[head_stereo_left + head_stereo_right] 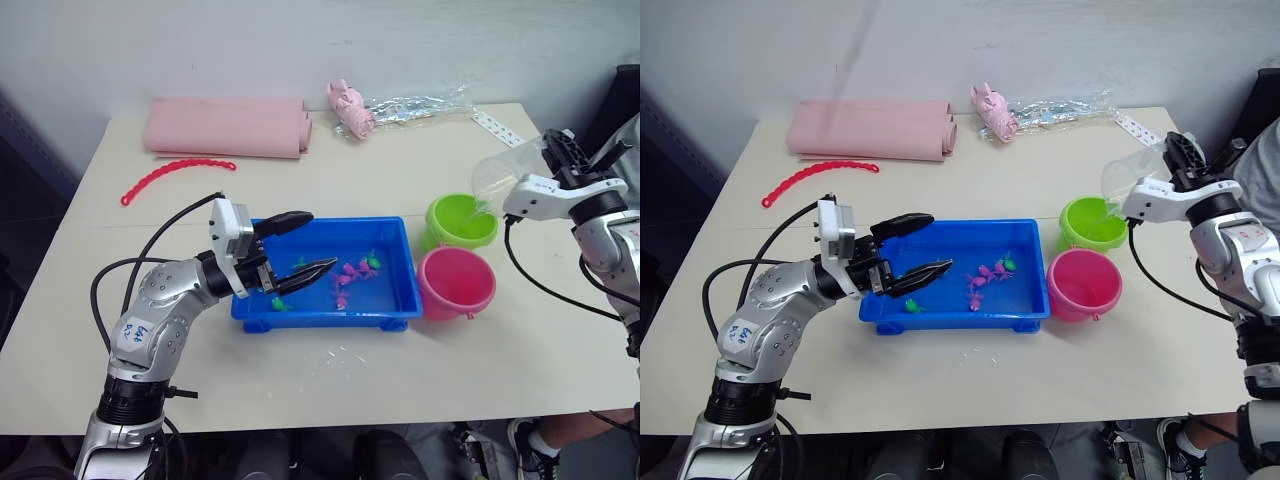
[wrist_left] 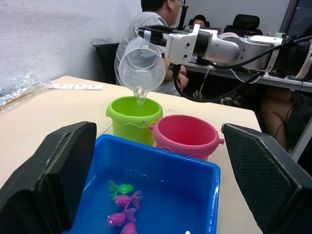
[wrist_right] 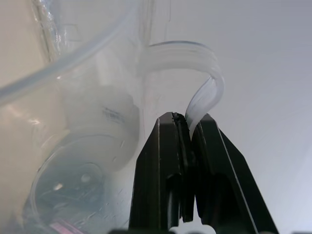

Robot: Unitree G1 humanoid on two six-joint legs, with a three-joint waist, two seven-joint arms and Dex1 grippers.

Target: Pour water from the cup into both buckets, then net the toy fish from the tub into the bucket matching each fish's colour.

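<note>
Currently pouring: clear cup (image 2: pixel 141 63) tipped lip-down over the green bucket (image 1: pixel 461 221), thin stream of water running off the lip into it. Pinched by its thin loop handle (image 3: pixel 204 92) between the right gripper (image 3: pixel 190 127) fingers, clamped tight on the strap, no gap left. Probably light, thin-walled and a bit flexible; handle strap looks bendy, so likely to swing or twist if jerked. Slick when wet. Best hold judged to be exactly there, on the handle, not the wall, which would squash. Weight shifting as water leaves, so slow tilt advised.

Pink bucket (image 1: pixel 456 281) just beside the green one, nearer the table edge, touching or almost touching the blue tub (image 1: pixel 330 310); not yet being filled. Buckets small, rigid, light, easy to knock over.

Left gripper (image 1: pixel 296 247) hanging over the left end of the tub, fingers spread wide, holding nothing. Toy fish (image 1: pixel 350 272), pink and green, lying in the tub; tiny, smooth, slippery in water.

Red bead chain (image 1: pixel 175 176) and pink rolled cloth (image 1: pixel 226 127) close together at the far side of the table (image 1: pixel 330 375).
</note>
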